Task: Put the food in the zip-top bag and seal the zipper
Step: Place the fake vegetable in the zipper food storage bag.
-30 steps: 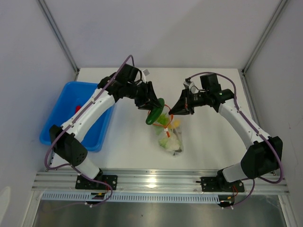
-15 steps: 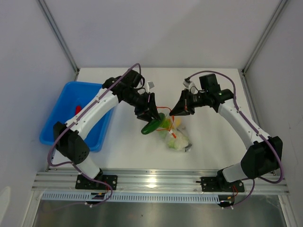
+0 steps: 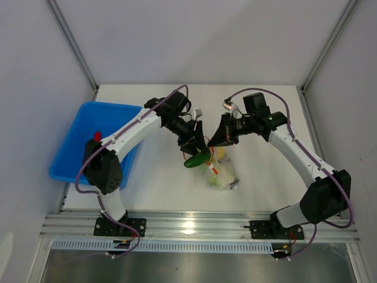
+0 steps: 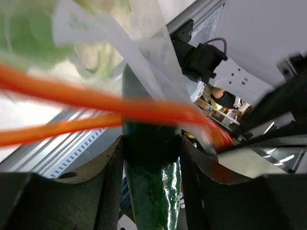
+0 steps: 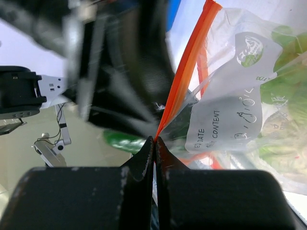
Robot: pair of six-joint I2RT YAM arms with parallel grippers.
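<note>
Left claw (image 3: 198,154) is pinching the cucumber (image 4: 151,191) across its middle, fingers part-spread round its girth. The right claw (image 5: 154,139), pressed fully together, nips the zipper (image 5: 186,72) and holds one lip of the zip-top bag (image 3: 222,174) up off the table (image 3: 159,188). A second ago the cucumber hung higher, out past the bag's twelve o'clock side. Since then the left arm has swung in and dropped, so the cucumber now comes at the mouth from about ten o'clock, and the bag has slid a little toward three o'clock. From the left wrist the dark green nose runs on past the two orange-red strips with clear film lying over it, so I'd say it has entered the mouth, though the grip hasn't let go and most of the length is outside. Pale leafy vegetable (image 5: 283,86) already shows through the plastic. A red chili (image 3: 97,136) sits in the blue tray (image 3: 69,154) at nine o'clock of the table, so more loading looks due before any sealing. On the bag's white label panel (image 5: 225,115) I can read "DATE" and "CONTENT" — the round emblem above them is too small to make out.
</note>
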